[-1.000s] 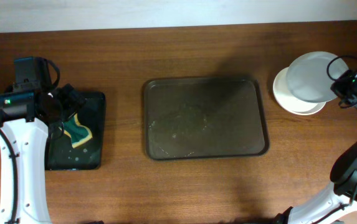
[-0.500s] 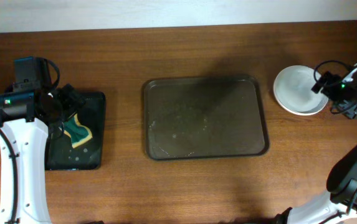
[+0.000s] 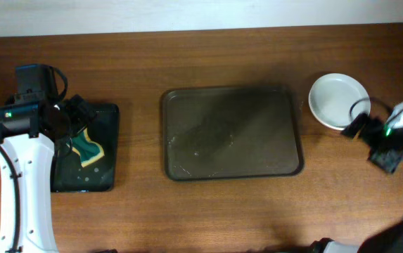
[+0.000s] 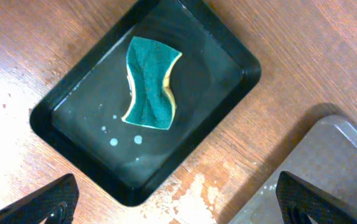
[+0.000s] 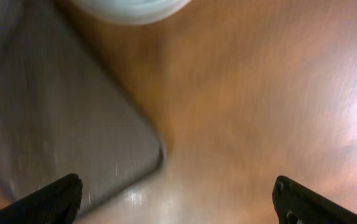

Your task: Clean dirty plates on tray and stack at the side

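Observation:
The white plates (image 3: 338,100) sit stacked on the table at the right, beside the tray (image 3: 233,133), which holds nothing. The right wrist view is blurred and shows the plates' rim (image 5: 128,9) at the top and a tray corner (image 5: 53,112) on the left. My right gripper (image 3: 368,140) (image 5: 178,205) stands open and empty just in front of the stack. My left gripper (image 3: 74,125) (image 4: 178,208) hangs open above the table by the small black tray (image 4: 247,68). A corner of the brown tray (image 4: 337,168) shows at the right of that view.
A green and yellow sponge (image 3: 87,149) (image 4: 150,81) lies in the small black tray (image 3: 110,169) at the left, with water drops round it. A pale worn patch (image 4: 197,190) marks the wood between the two trays.
My right gripper has let go of the top plate, which now rests on the stack, and has opened and drawn back toward the front of the table. The left arm has not moved.

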